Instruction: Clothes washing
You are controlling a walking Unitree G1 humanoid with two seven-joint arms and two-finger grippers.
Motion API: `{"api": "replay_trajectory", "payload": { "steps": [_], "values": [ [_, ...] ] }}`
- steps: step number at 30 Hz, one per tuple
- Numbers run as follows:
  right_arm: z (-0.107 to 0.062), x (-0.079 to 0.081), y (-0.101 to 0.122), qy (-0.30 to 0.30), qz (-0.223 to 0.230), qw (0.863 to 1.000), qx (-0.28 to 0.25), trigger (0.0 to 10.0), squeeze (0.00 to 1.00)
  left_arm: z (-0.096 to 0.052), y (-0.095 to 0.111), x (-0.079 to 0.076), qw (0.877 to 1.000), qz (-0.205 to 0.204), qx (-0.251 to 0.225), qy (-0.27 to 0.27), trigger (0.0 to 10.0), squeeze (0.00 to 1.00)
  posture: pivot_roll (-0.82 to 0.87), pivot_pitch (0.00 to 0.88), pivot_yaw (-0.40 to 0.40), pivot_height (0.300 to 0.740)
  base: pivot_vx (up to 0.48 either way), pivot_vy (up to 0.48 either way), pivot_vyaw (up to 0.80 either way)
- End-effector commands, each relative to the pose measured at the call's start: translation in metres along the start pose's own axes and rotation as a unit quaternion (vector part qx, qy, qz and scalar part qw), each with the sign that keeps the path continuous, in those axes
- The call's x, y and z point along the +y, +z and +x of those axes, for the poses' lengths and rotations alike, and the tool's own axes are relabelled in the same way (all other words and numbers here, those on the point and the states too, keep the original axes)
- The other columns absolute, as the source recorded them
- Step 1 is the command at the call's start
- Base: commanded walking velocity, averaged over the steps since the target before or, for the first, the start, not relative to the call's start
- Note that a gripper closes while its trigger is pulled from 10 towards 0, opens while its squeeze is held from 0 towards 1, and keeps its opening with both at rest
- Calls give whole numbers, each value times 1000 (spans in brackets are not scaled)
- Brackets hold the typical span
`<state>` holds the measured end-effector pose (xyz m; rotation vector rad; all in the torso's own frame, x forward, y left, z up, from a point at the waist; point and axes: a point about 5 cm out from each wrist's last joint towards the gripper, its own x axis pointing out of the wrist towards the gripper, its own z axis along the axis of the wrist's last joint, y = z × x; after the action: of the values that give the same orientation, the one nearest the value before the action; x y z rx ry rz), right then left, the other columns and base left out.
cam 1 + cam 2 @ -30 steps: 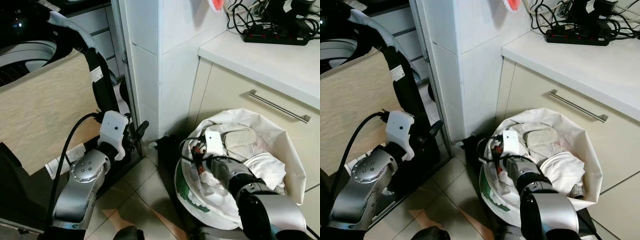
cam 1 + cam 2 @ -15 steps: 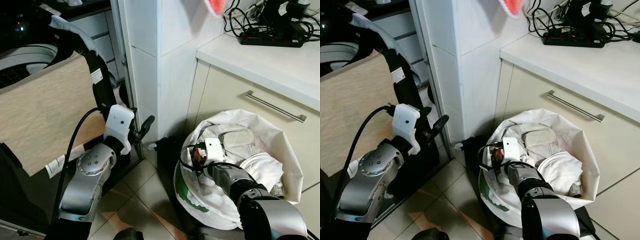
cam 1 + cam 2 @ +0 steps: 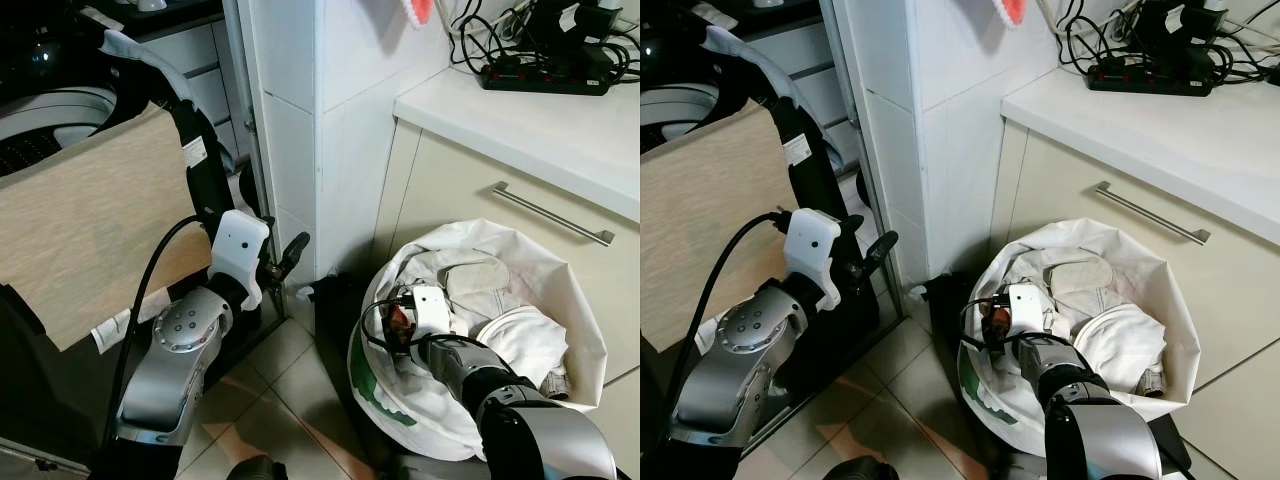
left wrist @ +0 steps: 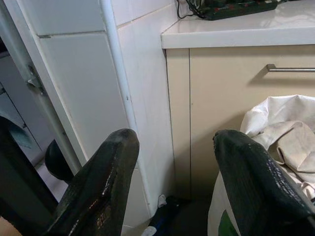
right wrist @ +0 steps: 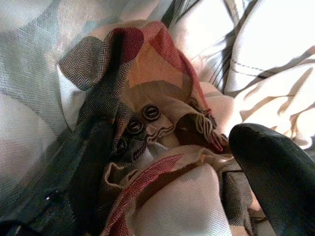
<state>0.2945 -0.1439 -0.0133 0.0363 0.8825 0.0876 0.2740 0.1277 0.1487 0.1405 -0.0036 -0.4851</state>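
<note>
A white laundry bag point(image 3: 548, 272) stands on the floor against the cupboard, stuffed with pale clothes point(image 3: 478, 276). My right gripper point(image 5: 167, 162) is sunk into its near side, open, its two fingers point(image 5: 275, 167) straddling a crumpled red, tan and herringbone garment point(image 5: 152, 93) with dark buttons. From the head I see that wrist point(image 3: 432, 312) at the bag's rim. My left gripper point(image 3: 288, 256) is held up in front of the tiled pillar, open and holding nothing, its fingers point(image 4: 98, 191) wide apart. The washing machine's drum point(image 3: 45, 115) is at far left.
A beige wood-grain board rests against a black frame point(image 3: 200, 165) beside the washer. The white tiled pillar point(image 3: 300, 120) stands between washer and cupboard. A steel handle point(image 3: 555, 212) and a counter with a power strip point(image 3: 550, 75) are above the bag. Tiled floor point(image 3: 290, 375) lies below.
My right wrist has sunk a little lower and farther into the bag. The left arm rose slightly a second ago and has held still since.
</note>
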Motion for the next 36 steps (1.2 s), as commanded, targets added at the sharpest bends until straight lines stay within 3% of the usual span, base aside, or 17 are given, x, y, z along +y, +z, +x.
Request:
{"api": "replay_trajectory", "payload": {
  "steps": [1,5,6,7,31,36],
  "values": [
    [1,0,-11,-3,0,1000,19,10000,0,-4,1,0,1000,3,3,-3,10000,0,86,48,24,724,0,0,0],
    [1,2,-18,-3,2,1000,28,10000,0,-6,1,0,1000,3,4,-2,10000,0,93,47,27,724,0,0,0],
    [1,3,-19,-3,2,1000,29,2980,0,-6,1,0,1000,4,4,-2,10000,0,93,47,27,724,0,0,0],
    [1,4,-20,1,4,1000,28,0,0,-5,2,-1,1000,4,4,-3,10000,0,91,46,28,724,0,0,0],
    [2,13,-22,5,44,999,8,0,0,-2,7,-3,1000,8,6,-20,10000,0,91,73,57,724,0,0,0],
    [1,14,8,9,54,997,-54,0,0,2,7,-4,1000,8,5,-23,10000,0,73,61,52,724,0,0,0]
  ]
}}
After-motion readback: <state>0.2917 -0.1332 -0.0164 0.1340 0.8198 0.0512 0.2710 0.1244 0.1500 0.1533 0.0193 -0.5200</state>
